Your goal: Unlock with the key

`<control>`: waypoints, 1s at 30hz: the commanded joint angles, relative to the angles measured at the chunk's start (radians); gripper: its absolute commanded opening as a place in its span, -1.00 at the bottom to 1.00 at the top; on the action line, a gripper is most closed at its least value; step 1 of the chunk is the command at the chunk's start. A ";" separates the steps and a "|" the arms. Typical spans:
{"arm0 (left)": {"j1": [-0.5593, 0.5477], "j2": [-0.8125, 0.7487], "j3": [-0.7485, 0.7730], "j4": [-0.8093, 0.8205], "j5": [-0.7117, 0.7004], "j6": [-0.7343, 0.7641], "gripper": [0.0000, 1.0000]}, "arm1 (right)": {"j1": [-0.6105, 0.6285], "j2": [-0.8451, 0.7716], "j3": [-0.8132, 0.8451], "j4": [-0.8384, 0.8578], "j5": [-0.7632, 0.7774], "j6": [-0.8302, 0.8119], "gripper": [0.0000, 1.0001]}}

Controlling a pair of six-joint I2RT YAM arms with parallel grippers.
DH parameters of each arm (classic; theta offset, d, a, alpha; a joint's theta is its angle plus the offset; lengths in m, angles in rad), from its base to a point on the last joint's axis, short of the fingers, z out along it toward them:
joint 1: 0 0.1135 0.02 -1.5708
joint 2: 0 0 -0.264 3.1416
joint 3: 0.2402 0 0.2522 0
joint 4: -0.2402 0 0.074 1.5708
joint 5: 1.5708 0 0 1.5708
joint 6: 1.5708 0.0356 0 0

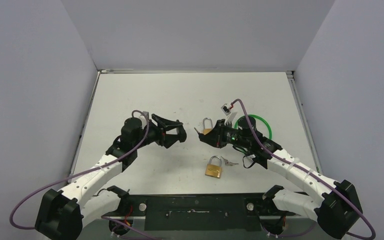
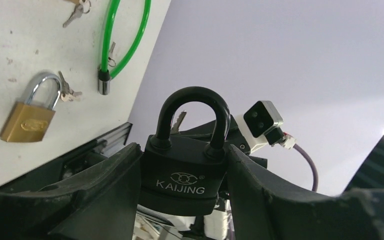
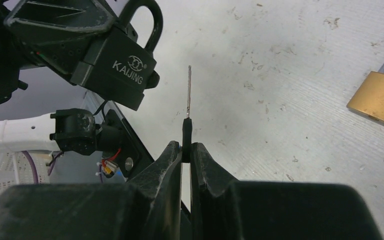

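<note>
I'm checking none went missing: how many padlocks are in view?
3. A black padlock sits in the left hand; one brass padlock lies toward the table's near edge; a second brass padlock lies partly hidden beside the right hand.

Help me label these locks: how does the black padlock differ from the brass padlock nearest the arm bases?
The black padlock is clamped off the table in the left gripper; the brass padlock lies flat on the table. The black one's shackle is black, the brass one's silvery. Both shackles look closed.
</note>
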 commanded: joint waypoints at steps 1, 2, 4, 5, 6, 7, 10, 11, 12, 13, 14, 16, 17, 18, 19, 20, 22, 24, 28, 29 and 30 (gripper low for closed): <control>0.006 -0.069 -0.048 0.070 0.036 -0.226 -0.45 | 0.020 -0.003 0.046 0.012 0.025 -0.034 -1.00; 0.006 -0.082 -0.061 0.064 0.033 -0.251 -0.45 | 0.020 -0.003 0.046 0.012 0.025 -0.033 -1.00; 0.006 -0.106 -0.082 0.047 0.033 -0.296 -0.45 | 0.021 -0.003 0.048 0.010 0.022 -0.026 -1.00; 0.006 -0.118 -0.089 0.036 0.028 -0.314 -0.45 | 0.021 -0.002 0.050 0.010 0.021 -0.024 -1.00; 0.006 -0.130 -0.095 0.024 0.024 -0.333 -0.45 | 0.022 -0.004 0.050 0.011 0.019 -0.022 -1.00; 0.006 -0.141 -0.098 0.012 0.017 -0.349 -0.46 | 0.022 -0.005 0.050 0.008 0.019 -0.022 -1.00; 0.006 -0.171 -0.101 -0.042 -0.004 -0.373 -0.47 | 0.024 -0.009 0.049 0.001 0.022 -0.022 -1.00; 0.006 -0.179 -0.102 -0.058 -0.009 -0.378 -0.47 | 0.025 -0.009 0.048 -0.002 0.023 -0.020 -1.00; 0.006 -0.187 -0.103 -0.075 -0.014 -0.385 -0.47 | 0.025 -0.009 0.046 -0.006 0.024 -0.020 -1.00; 0.006 -0.197 -0.105 -0.092 -0.023 -0.393 -0.47 | 0.026 -0.009 0.044 -0.007 0.025 -0.020 -1.00; 0.006 -0.206 -0.106 -0.108 -0.030 -0.399 -0.47 | 0.026 -0.009 0.044 -0.007 0.024 -0.019 -1.00; 0.006 -0.224 -0.105 -0.150 -0.047 -0.406 -0.47 | 0.026 -0.009 0.041 -0.005 0.011 -0.022 -1.00; 0.006 -0.231 -0.106 -0.169 -0.056 -0.409 -0.47 | 0.027 -0.010 0.039 -0.001 -0.002 -0.028 -1.00; 0.007 -0.237 -0.108 -0.188 -0.063 -0.411 -0.47 | 0.030 -0.011 0.036 0.007 -0.016 -0.037 -1.00; 0.007 -0.242 -0.111 -0.192 -0.069 -0.419 -0.47 | 0.033 -0.012 0.034 0.017 -0.036 -0.046 -1.00; 0.006 -0.245 -0.114 -0.190 -0.075 -0.420 -0.47 | 0.037 -0.011 0.031 0.030 -0.066 -0.056 -1.00; 0.006 -0.246 -0.119 -0.186 -0.080 -0.425 -0.47 | 0.045 -0.011 0.026 0.067 -0.135 -0.073 -1.00; 0.006 -0.244 -0.124 -0.171 -0.087 -0.432 -0.47 | 0.059 -0.007 0.029 0.097 -0.193 -0.087 -1.00; 0.006 -0.239 -0.123 -0.169 -0.096 -0.446 -0.47 | 0.085 0.034 0.066 0.093 -0.275 -0.118 -1.00; 0.006 -0.237 -0.123 -0.169 -0.096 -0.447 -0.47 | 0.095 0.047 0.079 0.079 -0.280 -0.133 -1.00; 0.006 -0.233 -0.122 -0.170 -0.096 -0.448 -0.47 | 0.107 0.060 0.090 0.062 -0.278 -0.146 -1.00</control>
